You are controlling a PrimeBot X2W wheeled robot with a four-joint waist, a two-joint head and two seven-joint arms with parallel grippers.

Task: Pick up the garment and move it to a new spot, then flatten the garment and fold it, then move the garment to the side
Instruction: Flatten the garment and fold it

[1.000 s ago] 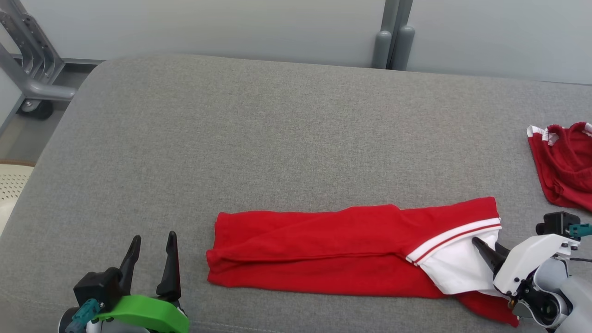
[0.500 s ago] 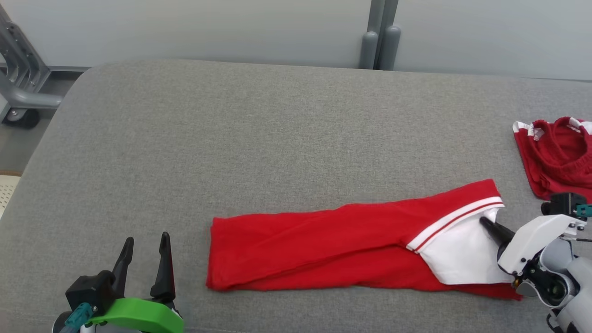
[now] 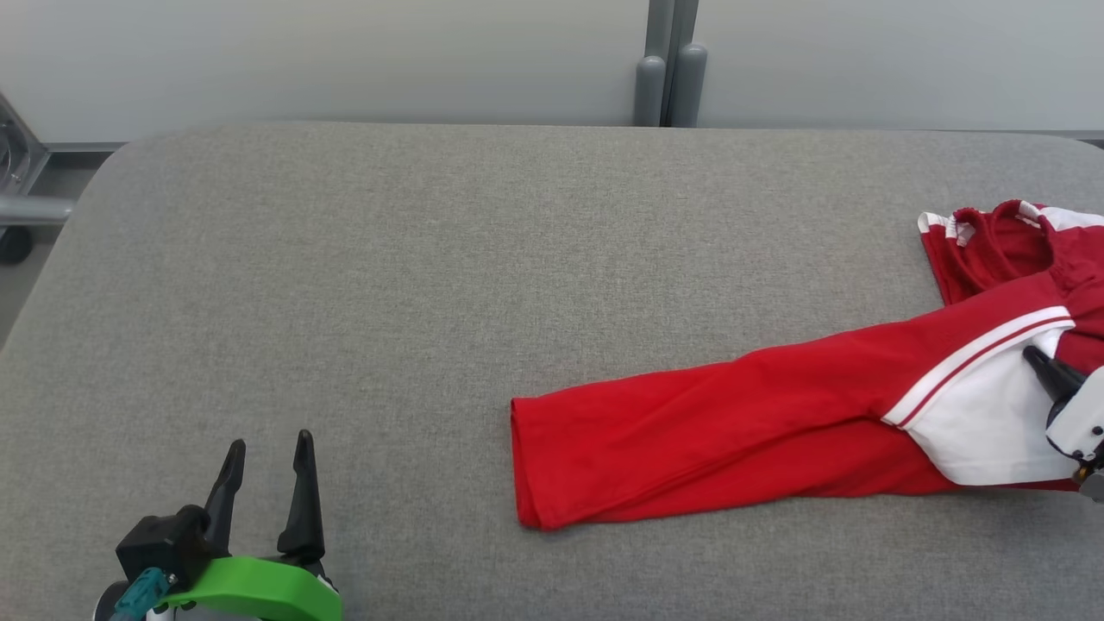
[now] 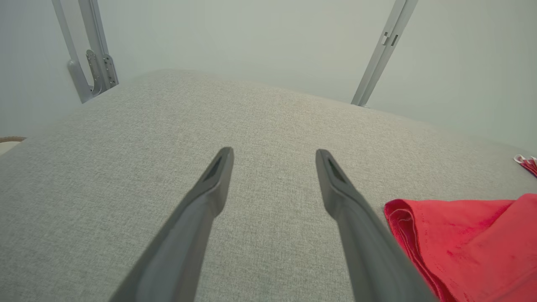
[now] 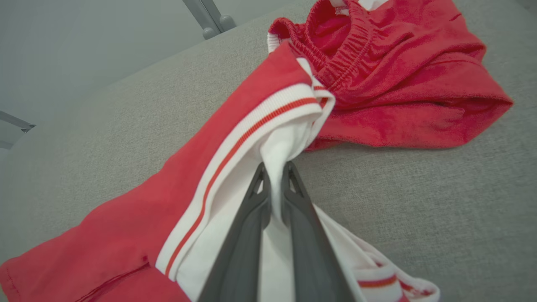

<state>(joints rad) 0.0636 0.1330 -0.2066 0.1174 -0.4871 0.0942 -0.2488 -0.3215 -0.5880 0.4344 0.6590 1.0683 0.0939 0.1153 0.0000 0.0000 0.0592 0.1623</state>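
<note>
A grey woven padded surface with rounded corners fills the work area. Behind it stands a pale, plain wall, with 2 grey posts side by side at the back edge. A bit of grey metal frame shows off the left corner.

The folded garment, a long red strip, lies on the right half of the surface, slanting up toward the right. Its white panel with a red-and-white striped band is at the right end. That end lies over the edge of a second red garment, crumpled near the right edge with its elastic waistband showing.

The right gripper has its 2 fingers pinched together on a fold of the white panel, seen closely in the right wrist view. The left gripper hovers over bare grey fabric at the lower left, fingers spread apart and empty, with the garment's left end near it.

Compared with 1 second ago, the head camera has swung, so the posts sit further left. Even so, the garment has moved toward the right: then it lay level and well apart from the second red garment, now it touches it. The right fingers have closed on the cloth; the left gripper is unchanged.
</note>
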